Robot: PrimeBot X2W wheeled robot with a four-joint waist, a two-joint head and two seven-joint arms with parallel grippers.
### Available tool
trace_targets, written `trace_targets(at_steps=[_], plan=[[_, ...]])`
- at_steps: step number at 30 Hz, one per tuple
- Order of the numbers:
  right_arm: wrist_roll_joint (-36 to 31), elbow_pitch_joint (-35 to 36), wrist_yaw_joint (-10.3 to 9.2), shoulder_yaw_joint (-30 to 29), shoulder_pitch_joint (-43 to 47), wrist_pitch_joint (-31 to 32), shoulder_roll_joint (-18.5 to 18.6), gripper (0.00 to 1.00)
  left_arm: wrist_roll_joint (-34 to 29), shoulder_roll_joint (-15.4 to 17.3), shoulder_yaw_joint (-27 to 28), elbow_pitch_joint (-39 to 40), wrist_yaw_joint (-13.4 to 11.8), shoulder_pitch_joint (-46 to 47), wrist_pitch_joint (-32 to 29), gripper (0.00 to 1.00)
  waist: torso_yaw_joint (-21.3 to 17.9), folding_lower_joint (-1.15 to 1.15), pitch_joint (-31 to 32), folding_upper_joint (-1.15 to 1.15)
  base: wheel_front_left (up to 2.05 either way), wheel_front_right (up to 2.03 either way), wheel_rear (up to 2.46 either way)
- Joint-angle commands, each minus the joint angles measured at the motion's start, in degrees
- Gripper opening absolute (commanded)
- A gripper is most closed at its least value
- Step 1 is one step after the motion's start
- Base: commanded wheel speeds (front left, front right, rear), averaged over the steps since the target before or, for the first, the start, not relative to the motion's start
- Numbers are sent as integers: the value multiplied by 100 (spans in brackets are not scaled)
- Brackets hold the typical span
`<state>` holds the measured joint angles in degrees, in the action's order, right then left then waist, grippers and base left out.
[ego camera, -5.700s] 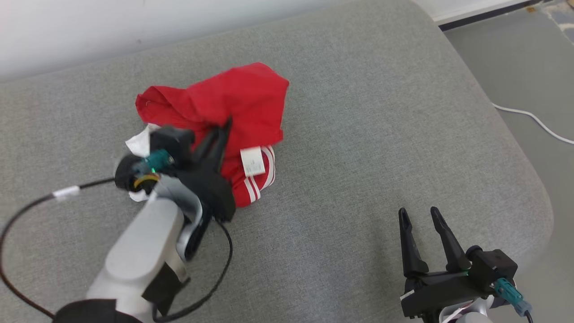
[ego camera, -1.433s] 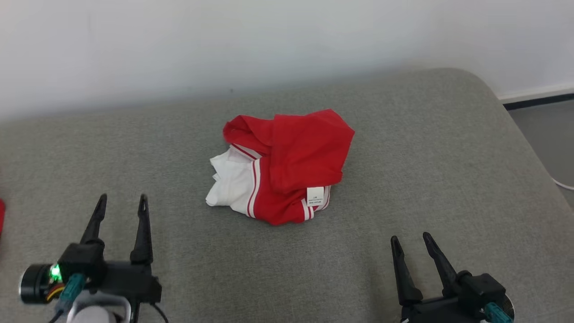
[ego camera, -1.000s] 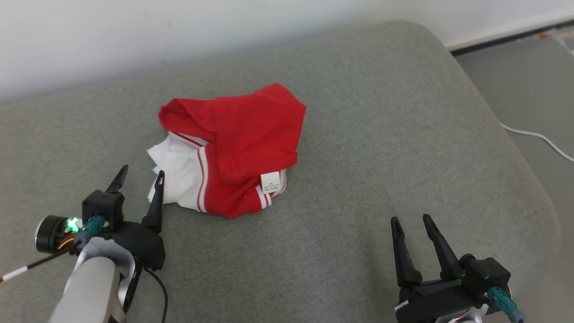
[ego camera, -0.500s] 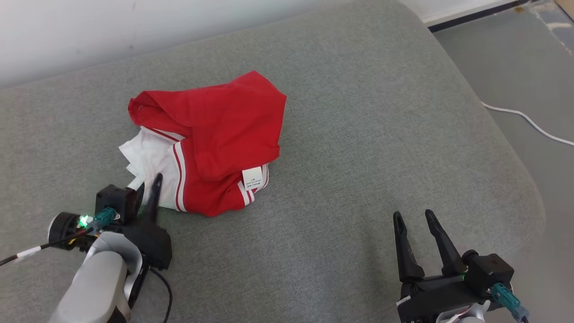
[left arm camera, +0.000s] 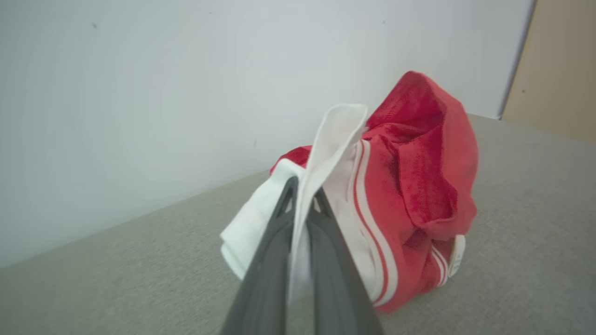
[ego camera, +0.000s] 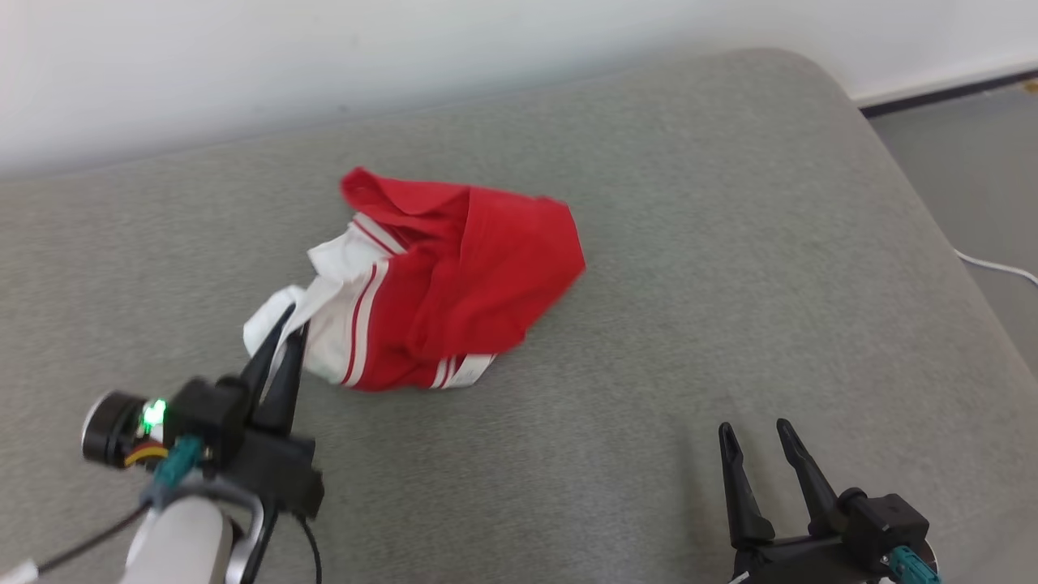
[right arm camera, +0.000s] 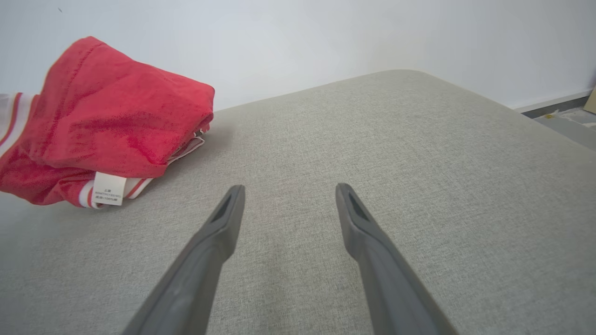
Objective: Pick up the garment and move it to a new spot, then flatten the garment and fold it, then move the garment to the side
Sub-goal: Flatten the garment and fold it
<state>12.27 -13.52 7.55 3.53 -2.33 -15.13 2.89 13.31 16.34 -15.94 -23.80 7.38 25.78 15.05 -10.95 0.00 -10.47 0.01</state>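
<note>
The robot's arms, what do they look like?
Each ends in two long, tapering dark fingers on a black blocky body. The left gripper carries a glowing green light, a teal connector and a black cable, on a pale grey forearm. The right gripper has a teal connector too.

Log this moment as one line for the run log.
stage: pick up | left gripper: shut on white edge of garment | right gripper: open, apart from garment | garment: crumpled on grey cushion

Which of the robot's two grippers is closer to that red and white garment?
Left. The left gripper is shut on the white edge of the garment; the right gripper is open, apart from it.
</note>
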Motion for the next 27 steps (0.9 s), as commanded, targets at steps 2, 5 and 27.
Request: trace_targets(at_steps=[2, 5, 27], plan=[[-60, -3, -13, 2, 103, -3, -1, 100, -202, 51, 131, 532, -52, -575, 20, 0, 513, 0, 297, -1, 0, 0, 0], [-63, -9, -13, 18, 163, -3, -1, 100, -391, 78, 220, 1083, -130, -1157, 20, 0, 701, 0, 392, -1, 0, 0, 0], [-159, -54, -13, -45, 394, -3, 0, 100, -308, -954, -120, 1307, 15, -2347, 21, 100, 1040, 0, 717, -1, 0, 0, 0]])
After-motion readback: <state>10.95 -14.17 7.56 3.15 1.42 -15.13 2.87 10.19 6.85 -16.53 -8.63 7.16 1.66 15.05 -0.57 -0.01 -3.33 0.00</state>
